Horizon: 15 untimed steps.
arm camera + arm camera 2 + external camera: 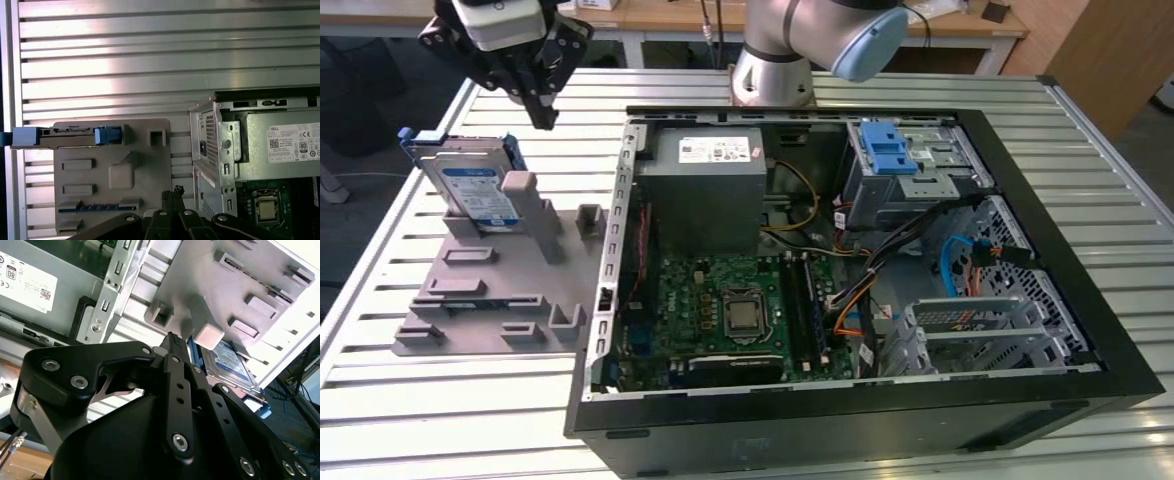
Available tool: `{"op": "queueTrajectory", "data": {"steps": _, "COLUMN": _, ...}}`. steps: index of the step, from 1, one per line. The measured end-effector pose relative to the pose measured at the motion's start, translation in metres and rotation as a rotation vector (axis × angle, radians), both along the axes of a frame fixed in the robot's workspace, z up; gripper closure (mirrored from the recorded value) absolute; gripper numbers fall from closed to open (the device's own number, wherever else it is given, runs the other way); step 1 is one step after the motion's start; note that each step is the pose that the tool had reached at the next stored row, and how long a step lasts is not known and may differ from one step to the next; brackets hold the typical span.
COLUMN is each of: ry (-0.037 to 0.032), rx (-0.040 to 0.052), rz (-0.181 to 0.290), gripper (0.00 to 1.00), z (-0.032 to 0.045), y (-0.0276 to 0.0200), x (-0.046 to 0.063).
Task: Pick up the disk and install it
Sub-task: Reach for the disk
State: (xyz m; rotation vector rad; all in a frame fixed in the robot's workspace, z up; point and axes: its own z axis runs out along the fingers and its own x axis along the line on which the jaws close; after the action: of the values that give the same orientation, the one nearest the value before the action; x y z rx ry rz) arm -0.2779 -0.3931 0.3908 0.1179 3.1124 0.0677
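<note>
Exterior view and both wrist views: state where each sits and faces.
Exterior view: off the arm, raised, looking down on the slatted metal table, open black computer case, grey plastic fixture and silver-grey metal disk; shows the arm and black end effector.
First wrist view: on the arm, facing straight down at the fixture; end effector shows.
Second wrist view: on the arm, looking along the end effector's linkage toward the disk.
Shared: all three show disk and fixture.

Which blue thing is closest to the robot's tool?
The blue bracket around the disk, standing upright in the grey holder outside the computer case. The blue latch sits inside it, farther from the tool.
</note>
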Motion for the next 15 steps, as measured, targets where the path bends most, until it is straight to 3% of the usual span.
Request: {"op": "queueTrajectory", "data": {"steps": 15, "ry": 0.0002, "rx": 0.0000, "rz": 0.000, "gripper": 0.89, "z": -0.0007, "y": 0.0056, "x": -0.024}}
